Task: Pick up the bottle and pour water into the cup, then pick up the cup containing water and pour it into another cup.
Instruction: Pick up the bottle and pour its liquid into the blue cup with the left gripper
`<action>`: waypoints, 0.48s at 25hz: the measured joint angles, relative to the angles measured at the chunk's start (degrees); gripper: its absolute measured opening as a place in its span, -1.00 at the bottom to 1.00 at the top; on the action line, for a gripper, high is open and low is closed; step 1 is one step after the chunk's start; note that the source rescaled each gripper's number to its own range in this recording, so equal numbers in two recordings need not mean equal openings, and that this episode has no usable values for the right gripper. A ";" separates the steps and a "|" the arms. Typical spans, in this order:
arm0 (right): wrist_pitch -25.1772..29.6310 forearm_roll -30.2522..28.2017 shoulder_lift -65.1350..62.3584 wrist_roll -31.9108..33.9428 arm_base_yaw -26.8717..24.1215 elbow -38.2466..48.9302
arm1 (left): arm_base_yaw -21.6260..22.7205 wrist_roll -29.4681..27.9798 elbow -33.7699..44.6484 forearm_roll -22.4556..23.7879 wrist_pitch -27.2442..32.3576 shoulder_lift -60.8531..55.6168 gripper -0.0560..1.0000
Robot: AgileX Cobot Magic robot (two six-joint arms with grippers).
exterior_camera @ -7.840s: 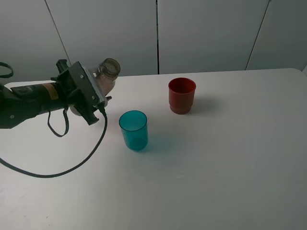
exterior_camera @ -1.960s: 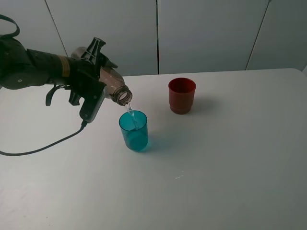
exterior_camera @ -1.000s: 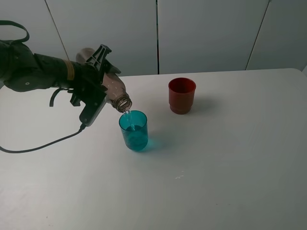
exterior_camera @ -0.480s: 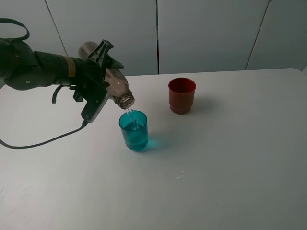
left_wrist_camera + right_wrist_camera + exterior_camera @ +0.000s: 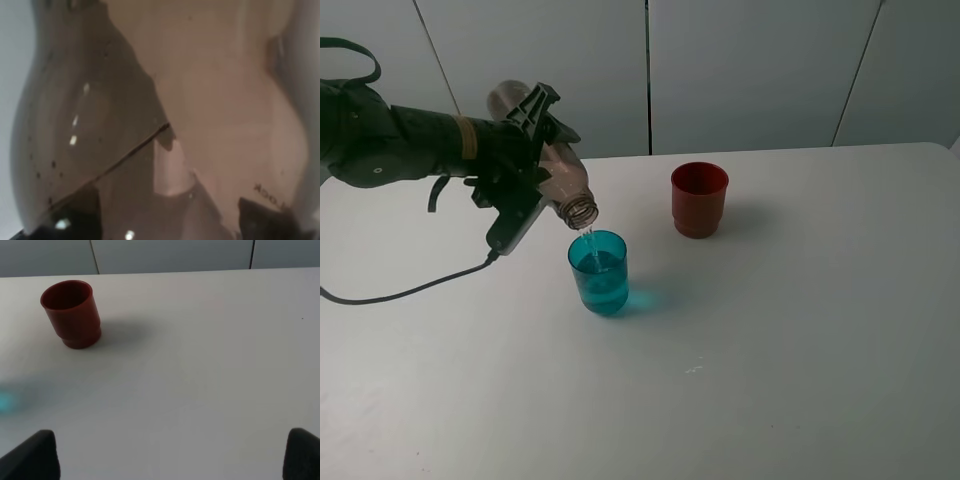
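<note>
1. Water is still running in a thin stream from the bottle into the teal cup. Over the last second you have tipped the bottle steeper, with its base higher and its mouth just above the rim.
2. Your left gripper stays clamped around the bottle's body, which fills the left wrist view.
3. The level in the teal cup has climbed and looks about half full or more, so the first pour seems close to done.
4. Both cups are upright and have not shifted on the surface. The red cup stands well apart from the teal one.
5. Your right gripper is spread wide and holds nothing.
6. You should probably level the bottle soon and set it down before going for the teal cup.
</note>
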 joint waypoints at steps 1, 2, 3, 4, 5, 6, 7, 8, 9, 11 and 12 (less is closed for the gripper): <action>0.00 0.00 0.00 0.00 0.00 0.00 | 0.00 0.16 0.00 0.00 -0.14 0.00 -0.89; 0.00 0.00 0.00 0.00 0.00 0.00 | 0.00 0.16 0.00 0.00 -0.39 0.00 -0.89; 0.00 0.00 0.00 0.00 0.00 0.00 | 0.00 0.16 0.00 0.00 -0.37 0.00 -0.89; 0.00 0.00 0.00 0.00 0.00 0.00 | 0.00 0.16 0.00 0.00 -0.45 0.00 -0.89; 0.00 0.00 0.00 0.00 0.00 0.00 | 0.00 0.26 0.00 0.00 -0.88 0.00 -0.89; 0.00 0.00 0.00 0.00 0.00 0.00 | 0.00 0.39 0.00 0.00 -1.18 0.00 -0.89; 0.00 0.00 0.00 0.00 0.00 0.00 | 0.00 0.39 0.00 0.00 -1.60 0.00 -0.89; 0.00 0.00 0.00 0.00 0.00 0.00 | 0.00 0.50 0.00 0.00 -2.02 0.00 -0.89; 0.00 0.00 0.00 0.00 0.00 0.00 | 0.00 0.62 0.00 0.00 -2.13 0.00 -0.89; 0.00 0.00 0.00 0.00 0.00 0.00 | 0.00 1.41 0.00 0.00 -2.28 0.00 -0.89; 0.00 0.00 0.00 0.00 0.00 0.00 | 0.00 1.95 0.00 0.00 -2.55 0.00 -0.89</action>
